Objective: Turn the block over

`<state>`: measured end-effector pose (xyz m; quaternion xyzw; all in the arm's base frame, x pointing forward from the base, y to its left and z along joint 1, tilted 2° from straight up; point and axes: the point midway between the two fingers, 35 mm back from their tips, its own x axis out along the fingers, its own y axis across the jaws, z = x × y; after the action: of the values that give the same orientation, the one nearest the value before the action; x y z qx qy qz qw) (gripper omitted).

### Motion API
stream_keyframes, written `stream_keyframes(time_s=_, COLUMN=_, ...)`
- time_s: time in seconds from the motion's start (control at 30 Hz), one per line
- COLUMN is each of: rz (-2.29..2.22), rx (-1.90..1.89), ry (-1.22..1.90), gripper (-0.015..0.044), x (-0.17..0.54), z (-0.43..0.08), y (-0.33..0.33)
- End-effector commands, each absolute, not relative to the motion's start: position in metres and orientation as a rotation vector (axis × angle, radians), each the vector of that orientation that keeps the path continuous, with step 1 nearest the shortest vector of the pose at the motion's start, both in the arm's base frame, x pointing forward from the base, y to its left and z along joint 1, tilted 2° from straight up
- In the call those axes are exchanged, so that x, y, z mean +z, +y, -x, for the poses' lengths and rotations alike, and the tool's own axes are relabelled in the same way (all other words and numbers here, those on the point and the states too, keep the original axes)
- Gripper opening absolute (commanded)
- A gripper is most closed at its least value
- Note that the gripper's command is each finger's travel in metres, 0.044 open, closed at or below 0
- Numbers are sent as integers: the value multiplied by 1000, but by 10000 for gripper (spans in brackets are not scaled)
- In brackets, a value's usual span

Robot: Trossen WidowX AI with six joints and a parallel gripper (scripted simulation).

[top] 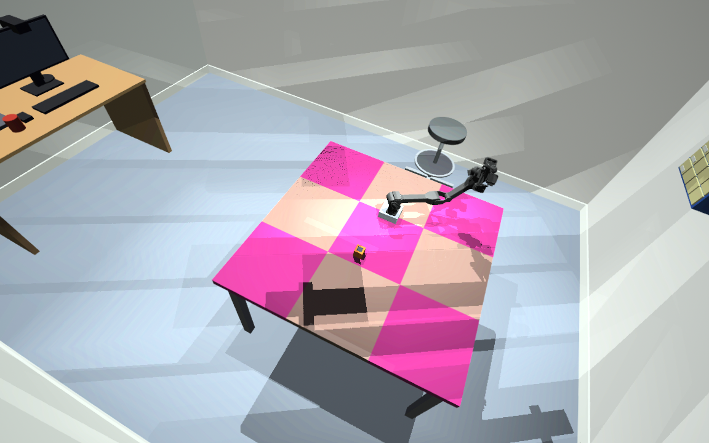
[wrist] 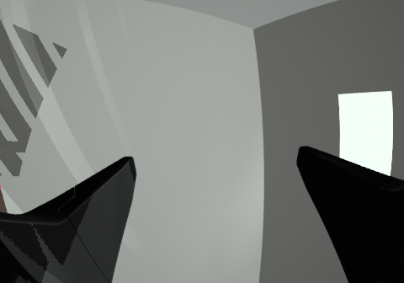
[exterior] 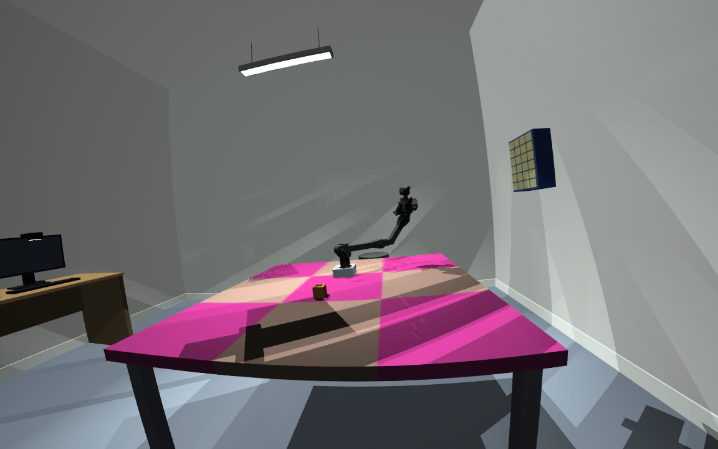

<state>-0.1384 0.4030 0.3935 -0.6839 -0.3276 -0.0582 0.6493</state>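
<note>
A small orange block (top: 359,249) (exterior: 319,291) rests on the pink and tan checkered table (top: 445,352) (exterior: 450,335), in front of the arm's base. Its top face carries a dark grey square in the top view; that mark shows only faintly in the exterior view. My gripper (wrist: 219,161) is open and empty, with its two black fingers wide apart in the wrist view. The arm holds it high and off to the right, far from the block. The block is not in the wrist view.
The arm's pale base (top: 390,212) (exterior: 344,271) stands on the table behind the block. A round stool (top: 447,130) stands beyond the table's back edge. A desk (top: 109,77) (exterior: 99,282) with a monitor is at the left. Dark shadows lie across the table's front part.
</note>
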Motion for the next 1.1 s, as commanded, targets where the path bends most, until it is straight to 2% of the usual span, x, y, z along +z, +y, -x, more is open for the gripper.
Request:
stream_keyframes(time_s=0.0, rz=1554, rx=-136, ry=-743, gripper=426, x=394, z=138, y=402)
stream_keyframes(time_s=0.1, rz=1551, rx=-184, ry=-715, gripper=440, x=410, z=125, y=388)
stream_keyframes(time_s=0.37, rz=1262, rx=-163, ry=-616, gripper=440, x=490, z=103, y=301)
stream_keyframes(time_s=0.6, rz=998, rx=-131, ry=-491, gripper=440, x=543, z=61, y=214)
stream_keyframes(time_s=1.07, rz=532, rx=-50, ry=-190, gripper=440, x=567, z=-58, y=61)
